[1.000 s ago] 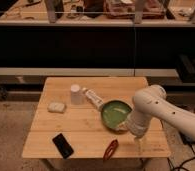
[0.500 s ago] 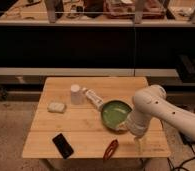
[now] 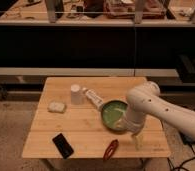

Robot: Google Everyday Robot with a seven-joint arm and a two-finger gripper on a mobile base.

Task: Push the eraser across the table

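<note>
The eraser [image 3: 63, 145] is a flat black block lying at an angle near the front left corner of the wooden table [image 3: 86, 125]. My white arm reaches in from the right and bends down over the table's right side. The gripper [image 3: 136, 141] hangs at its end, well above the tabletop by the front right edge, to the front right of the green bowl. It is well to the right of the eraser and does not touch it.
A green bowl [image 3: 113, 114] sits right of centre, partly covered by the arm. A white cup [image 3: 76, 94] and a lying tube [image 3: 94, 98] are behind it. A pale pad [image 3: 56, 106] lies at the left. A slim red-brown object [image 3: 111, 149] lies at the front edge.
</note>
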